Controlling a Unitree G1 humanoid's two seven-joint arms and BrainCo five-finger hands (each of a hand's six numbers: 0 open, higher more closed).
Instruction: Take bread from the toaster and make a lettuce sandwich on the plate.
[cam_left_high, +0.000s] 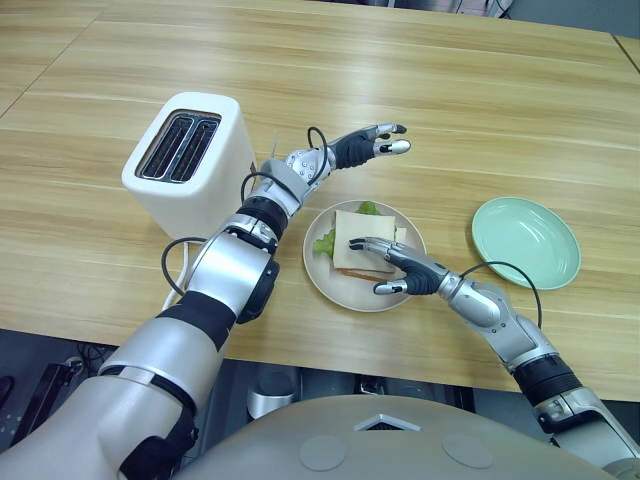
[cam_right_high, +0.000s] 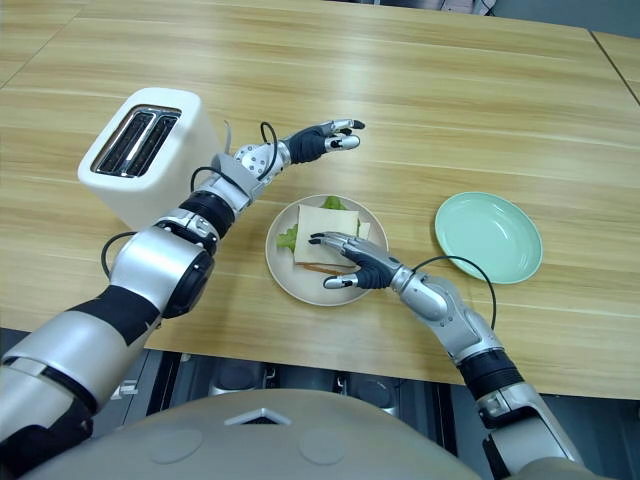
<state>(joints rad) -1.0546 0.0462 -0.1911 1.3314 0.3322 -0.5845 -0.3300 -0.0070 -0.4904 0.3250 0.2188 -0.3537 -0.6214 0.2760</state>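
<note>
White upright toaster left of beige plate with bread-topped lettuce sandwich.

I seem to be in a lab or office room, long wood-grain tables butted edge to edge, a toaster sitting on one, cables at the far edge, dark gear on the floor below.

Light wood-grain table w/ panel seams; dark floor + cables below near edge.
</note>
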